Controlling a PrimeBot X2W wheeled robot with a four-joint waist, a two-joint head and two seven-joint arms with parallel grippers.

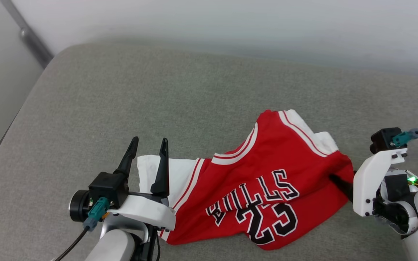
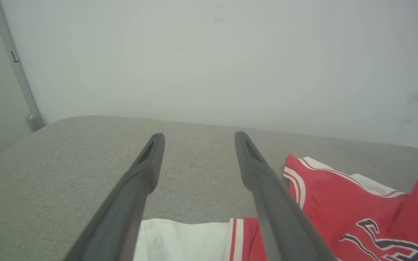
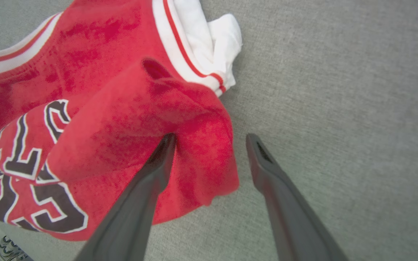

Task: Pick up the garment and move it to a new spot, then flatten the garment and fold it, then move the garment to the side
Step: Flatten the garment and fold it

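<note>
The left hand (image 1: 150, 139) stands wide, both dark fingers apart and holding nothing. It hovers at the garment's (image 1: 267, 170) left end, with one finger over the flat white sleeve (image 1: 180, 172) and the other just off the cloth, above the bare grey padded surface (image 1: 122, 101). The right hand (image 3: 212, 137) is also spread wide, at the garment's opposite end. In the right wrist view one finger is pressed in against a raised fold of red cloth, the hem corner hangs in the gap between the fingers, and the other finger is beside the garment over bare padding; nothing is clamped. The garment lies rumpled on the padded surface between the two hands, printed side up, with the black white-edged "BULLS 23" (image 1: 256, 206) on the half nearer the robot. The striped neckline (image 1: 238, 152) is on the side away from the robot, and a second white sleeve (image 1: 321, 139) is bunched at the far corner near the right hand. Beyond the garment a pale wall (image 1: 230, 29) rises behind the padding.
</note>
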